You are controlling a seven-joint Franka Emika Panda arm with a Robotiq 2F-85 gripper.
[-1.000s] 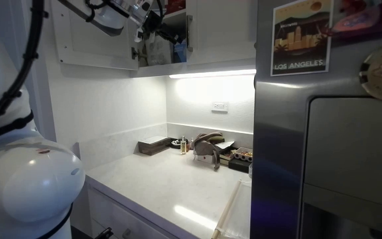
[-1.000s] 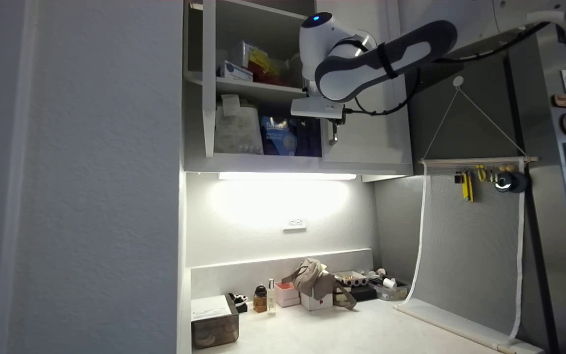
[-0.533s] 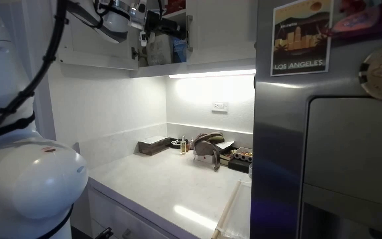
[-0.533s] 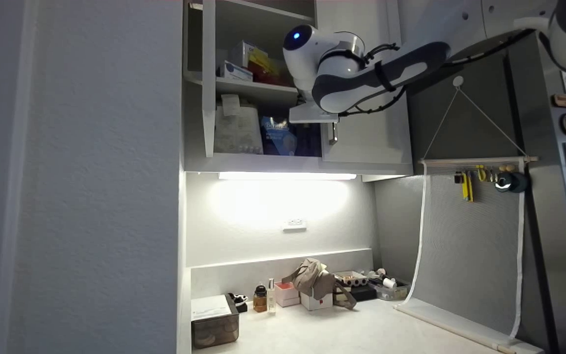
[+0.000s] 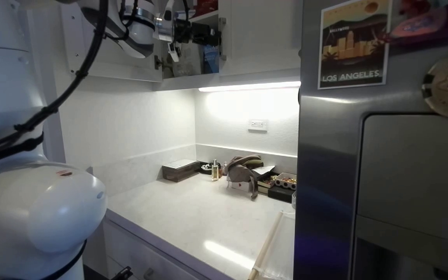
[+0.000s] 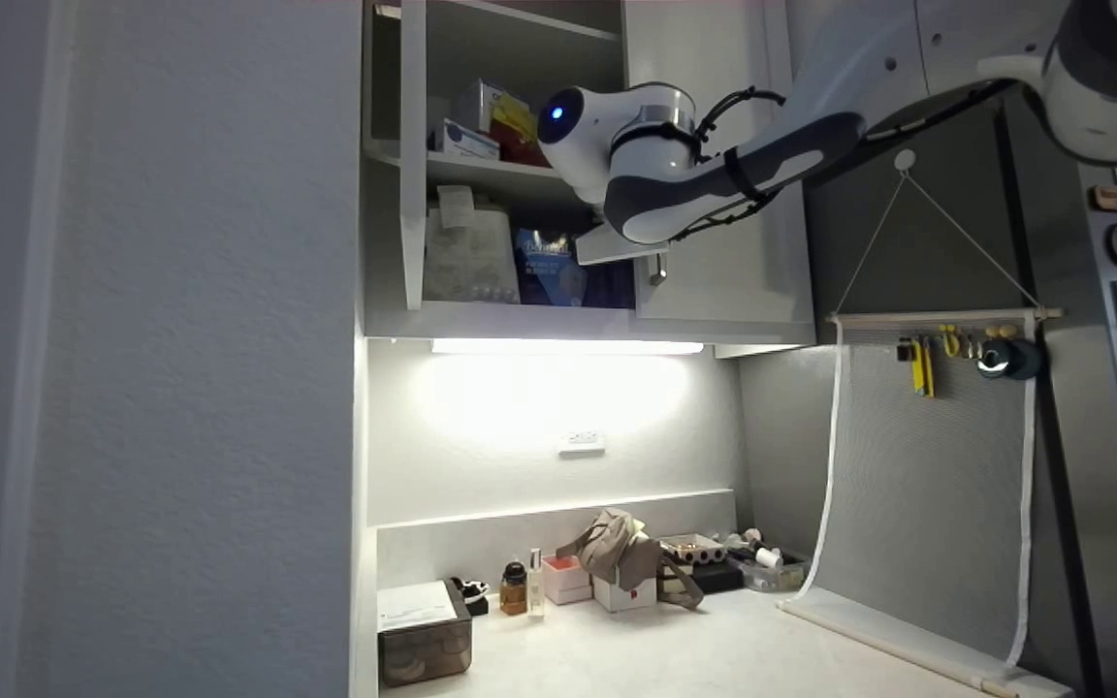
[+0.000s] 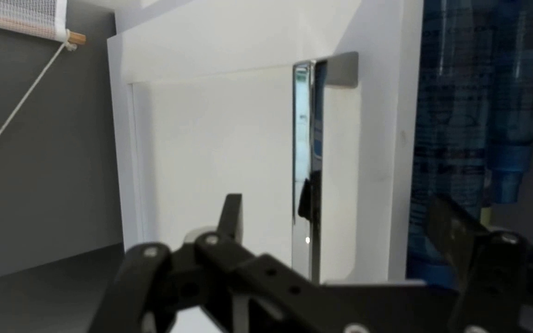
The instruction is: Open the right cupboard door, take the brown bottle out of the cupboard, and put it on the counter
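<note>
Up at the white cupboard (image 6: pixel 520 320), the gripper (image 7: pixel 336 199) faces the closed right cupboard door (image 5: pixel 263 39), fingers (image 7: pixel 232 212) spread wide, holding nothing. Seen from the wrist, the door's upright chrome handle (image 7: pixel 302 138) appears between them, nearer one finger (whether the tips reach it, I cannot tell). The brown bottle cannot be seen in the cupboard, and is presumably behind that door; the counter (image 6: pixel 617 650) lies below. For a sound grip, centre on the handle, go in squarely, close firmly, then draw the door outward in an arc, keeping the other finger clear of the blue packets (image 7: pixel 451 115)
</note>
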